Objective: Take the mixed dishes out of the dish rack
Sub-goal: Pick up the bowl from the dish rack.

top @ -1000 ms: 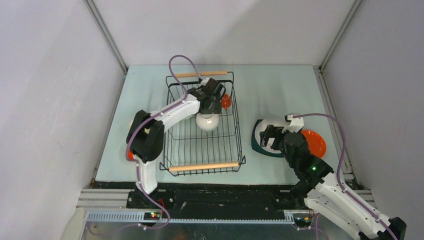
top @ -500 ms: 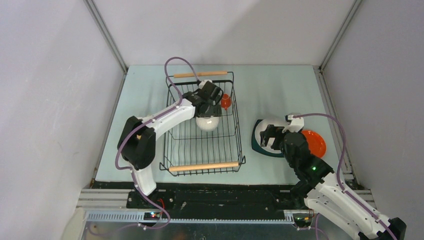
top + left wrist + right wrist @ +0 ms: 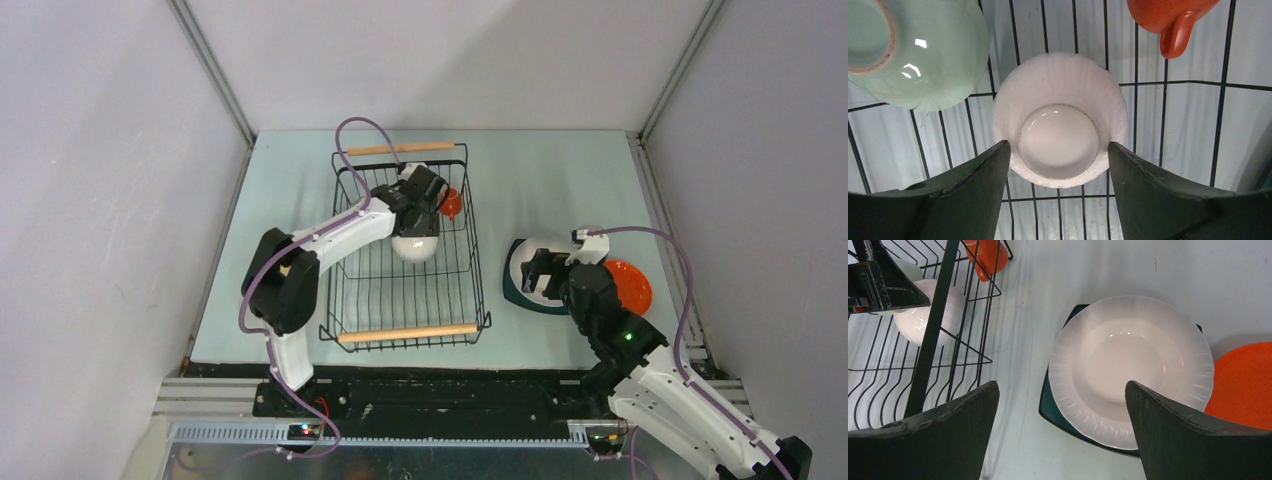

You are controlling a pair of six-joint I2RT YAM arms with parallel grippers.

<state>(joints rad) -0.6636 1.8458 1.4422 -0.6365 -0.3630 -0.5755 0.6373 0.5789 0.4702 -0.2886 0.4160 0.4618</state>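
I counted three dishes out on the tabletop (image 3: 560,180), wide white bowl (image 3: 1130,365) on teal plate (image 3: 1048,405) beside orange plate (image 3: 1243,385), under released right fingers (image 3: 933,440); the dish rack (image 3: 405,333) held green bowl (image 3: 923,55), orange cup (image 3: 1168,15) and small white bowl (image 3: 1060,120), left fingers (image 3: 978,190) spread astride the last, not yet clenched.

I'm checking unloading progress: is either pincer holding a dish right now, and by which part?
Cannot tell for the left pincer: its fingers flank the upturned white bowl at its sides. Right pincer holds nothing.
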